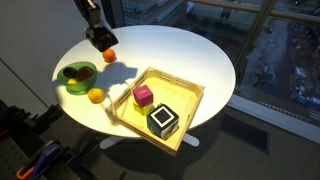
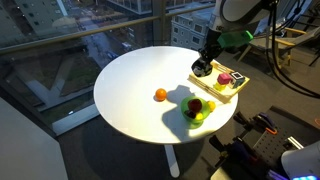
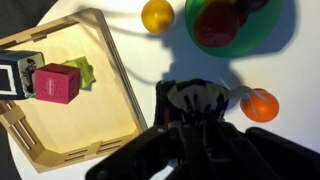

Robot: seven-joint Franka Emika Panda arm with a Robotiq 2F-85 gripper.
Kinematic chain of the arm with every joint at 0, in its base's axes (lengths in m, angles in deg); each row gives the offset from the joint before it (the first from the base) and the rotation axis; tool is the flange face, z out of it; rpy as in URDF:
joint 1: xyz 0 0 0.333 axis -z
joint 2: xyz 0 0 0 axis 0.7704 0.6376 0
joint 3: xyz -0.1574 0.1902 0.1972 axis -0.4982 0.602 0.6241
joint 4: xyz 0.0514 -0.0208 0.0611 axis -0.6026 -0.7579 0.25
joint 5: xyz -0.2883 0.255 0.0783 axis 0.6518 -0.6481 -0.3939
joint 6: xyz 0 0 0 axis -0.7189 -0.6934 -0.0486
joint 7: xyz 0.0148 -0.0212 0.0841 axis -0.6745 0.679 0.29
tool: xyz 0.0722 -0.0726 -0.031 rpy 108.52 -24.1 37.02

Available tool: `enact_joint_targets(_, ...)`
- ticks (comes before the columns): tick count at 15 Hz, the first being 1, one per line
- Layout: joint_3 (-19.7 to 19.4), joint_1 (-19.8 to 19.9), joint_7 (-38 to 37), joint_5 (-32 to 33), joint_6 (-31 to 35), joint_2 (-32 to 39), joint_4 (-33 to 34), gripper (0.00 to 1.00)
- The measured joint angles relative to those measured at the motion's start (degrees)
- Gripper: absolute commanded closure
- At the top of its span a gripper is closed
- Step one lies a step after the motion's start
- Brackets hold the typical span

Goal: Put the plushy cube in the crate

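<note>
The plushy cube (image 3: 195, 97), a dark grey and white lump, sits between my gripper's (image 3: 196, 108) fingers in the wrist view. The gripper is shut on it and holds it above the white table, beside a small orange ball (image 3: 260, 105). In one exterior view the gripper (image 1: 101, 38) (image 2: 204, 66) hangs a little away from the crate. The crate (image 3: 122, 70) is a shallow yellow wooden tray (image 1: 186, 95) (image 2: 233, 93). It holds a pink cube (image 3: 58, 83), a black cube with white markings (image 1: 163, 122) and a small green piece (image 3: 83, 70).
A round green bowl (image 3: 262, 35) with red and dark fruit stands next to the crate, also seen in an exterior view (image 1: 72, 88). An orange (image 3: 157, 14) (image 1: 96, 95) lies between bowl and crate. The round table's edge (image 1: 225, 90) is close behind the crate.
</note>
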Motion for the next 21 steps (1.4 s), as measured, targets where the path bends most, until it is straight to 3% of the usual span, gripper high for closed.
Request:
enact_joint_targets(11,-3.83,3.67,0.03,-0.47,-5.05,0.82,4.74,0.93)
enact_joint_targets(21,-7.71,7.18,-0.03,-1.09,-6.2,7.6,10.46,0.93)
